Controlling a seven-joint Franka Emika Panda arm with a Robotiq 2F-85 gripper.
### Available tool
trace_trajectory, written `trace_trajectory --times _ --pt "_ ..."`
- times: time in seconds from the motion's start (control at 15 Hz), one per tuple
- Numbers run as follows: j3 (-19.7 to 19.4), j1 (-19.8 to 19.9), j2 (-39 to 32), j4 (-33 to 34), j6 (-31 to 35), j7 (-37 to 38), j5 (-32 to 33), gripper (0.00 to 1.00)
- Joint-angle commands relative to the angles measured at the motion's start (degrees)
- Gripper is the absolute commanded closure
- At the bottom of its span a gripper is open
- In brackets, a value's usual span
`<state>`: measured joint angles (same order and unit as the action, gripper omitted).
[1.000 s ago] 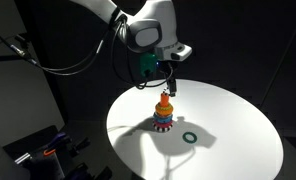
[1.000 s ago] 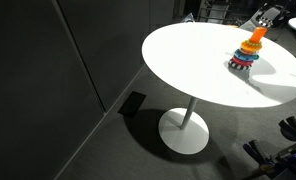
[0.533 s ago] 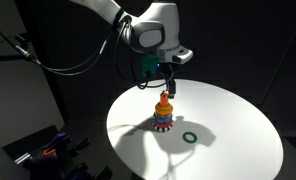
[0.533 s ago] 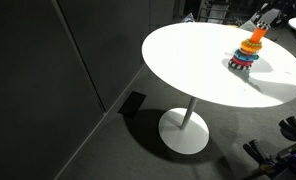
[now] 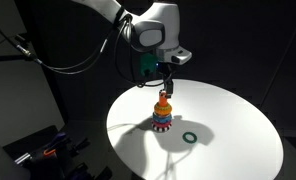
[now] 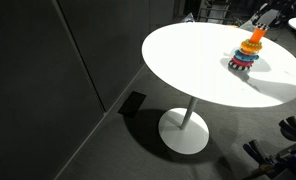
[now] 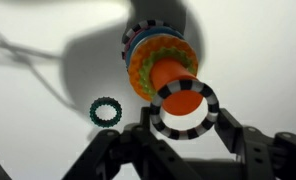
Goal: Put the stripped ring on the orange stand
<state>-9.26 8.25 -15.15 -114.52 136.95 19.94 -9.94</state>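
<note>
Wrist view: end effector [image 7: 185, 118] clamped on striped ring [image 7: 184, 130]. One finger [image 7: 146, 126] presses on each side of the ring, which is held flat. Black and white bands are clear. The rounded top of the orange stand [image 7: 171, 74] shows through the ring's hole, so the ring is lined up over the peg. Can't tell if it is already past the tip or just above it. Below the peg is the stack of coloured rings [image 7: 148, 48], sitting on the white counter [image 7: 268, 60]. Green ring [image 7: 106, 111] lies flat on the counter beside the stack, apart from it.

In an exterior view, the end effector [image 5: 166, 87] points straight down, directly over the orange stand [image 5: 164, 108], with its tip right at the peg top. Striped ring too small to make out here. Green ring [image 5: 190, 137] sits on the round counter [image 5: 233, 125] near the stand, toward the camera side.

In an exterior view, the orange stand [image 6: 251, 49] sits near the far edge of the counter [image 6: 188, 60]. The end effector [image 6: 260, 22] is above it, partly cut off, and its grip is unreadable from here.
</note>
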Motion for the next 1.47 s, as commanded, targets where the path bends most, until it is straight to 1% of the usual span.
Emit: trace_trajectory --times 0.0,0.4,0.73,0.8,0.87,0.93,1.0,1.4 --pt "0.5 0.4 -0.8 1.9 -2.8 -1.4 -1.6 0.59" --pt "-0.1 0.0 -1.2 2.6 -5.8 -0.2 0.4 0.59" --pt "-0.7 -0.6 -1.2 2.1 -6.2 1.1 3.1 0.59" --pt "-0.7 -0.7 -1.1 2.1 -6.1 1.1 3.7 0.09" --pt "-0.7 -0.6 -1.1 2.0 -6.1 1.0 4.0 0.07" --pt "-0.7 -0.6 -1.0 2.0 -6.1 0.8 4.2 0.02" --pt "-0.6 -0.4 -0.8 1.9 -6.0 0.5 4.2 0.0" --pt "-0.4 0.4 0.0 1.4 -6.6 -2.5 3.1 0.0"
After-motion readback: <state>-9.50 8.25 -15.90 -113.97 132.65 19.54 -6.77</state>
